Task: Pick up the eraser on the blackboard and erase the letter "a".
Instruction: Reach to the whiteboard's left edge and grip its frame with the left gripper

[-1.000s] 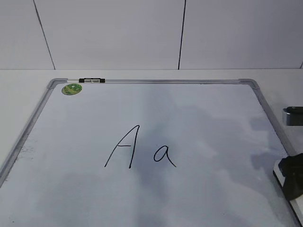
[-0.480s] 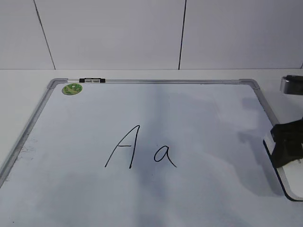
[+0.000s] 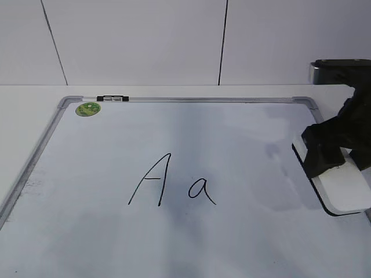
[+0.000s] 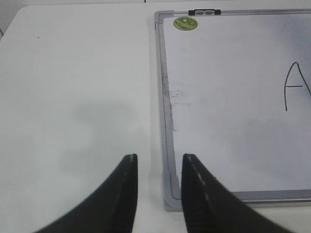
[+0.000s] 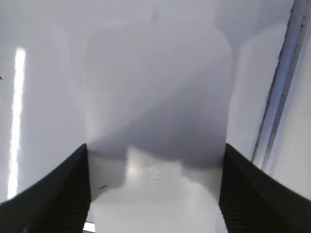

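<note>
The blackboard is a white dry-erase board with a grey frame, lying flat on the table. A capital "A" and the small letter "a" are written near its middle. My right gripper is shut on the eraser, a white block with a black base, at the board's right edge, well right of the "a". Its shadow falls on the board beside it. In the right wrist view the eraser fills the space between the fingers. My left gripper is open and empty over the board's near-left corner.
A green round sticker sits at the board's far left corner and also shows in the left wrist view. A black clip sits on the top frame. White table surrounds the board. A white wall stands behind.
My right gripper, with the eraser in it, has moved up and left from the lower right corner of the view, over the board's right edge. The letters are unchanged.
</note>
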You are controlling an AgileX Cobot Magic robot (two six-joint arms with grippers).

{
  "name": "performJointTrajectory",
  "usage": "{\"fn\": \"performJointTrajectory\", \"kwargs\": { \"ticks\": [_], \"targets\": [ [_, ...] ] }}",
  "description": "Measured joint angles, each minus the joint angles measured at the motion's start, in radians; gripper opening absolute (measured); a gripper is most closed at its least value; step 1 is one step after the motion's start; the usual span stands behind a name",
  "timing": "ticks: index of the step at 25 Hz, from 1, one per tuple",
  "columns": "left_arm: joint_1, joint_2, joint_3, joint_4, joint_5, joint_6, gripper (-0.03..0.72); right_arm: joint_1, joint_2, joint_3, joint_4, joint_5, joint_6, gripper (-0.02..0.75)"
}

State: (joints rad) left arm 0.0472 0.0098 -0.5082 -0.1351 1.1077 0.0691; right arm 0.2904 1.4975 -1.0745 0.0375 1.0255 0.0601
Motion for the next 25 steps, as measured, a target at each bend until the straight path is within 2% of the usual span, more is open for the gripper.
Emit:
{"fn": "performJointTrajectory", "kwargs": {
  "ticks": [8, 16, 19, 25],
  "targets": [
    [0.000, 0.000, 0.000, -0.029, 0.000, 0.000, 0.235, 0.043, 0.065, -0.067, -0.003, 0.048, 0.000, 0.568],
    [0.000, 0.010, -0.009, -0.064, -0.013, 0.000, 0.235, 0.044, 0.067, -0.069, -0.009, 0.062, 0.000, 0.568],
    [0.000, 0.077, -0.068, -0.066, -0.020, 0.000, 0.235, 0.044, 0.067, -0.069, -0.013, 0.064, 0.000, 0.568],
    [-0.004, 0.395, -0.234, -0.069, -0.051, 0.000, 0.235, 0.044, 0.068, -0.069, -0.013, 0.066, 0.000, 0.568]
  ]
}}
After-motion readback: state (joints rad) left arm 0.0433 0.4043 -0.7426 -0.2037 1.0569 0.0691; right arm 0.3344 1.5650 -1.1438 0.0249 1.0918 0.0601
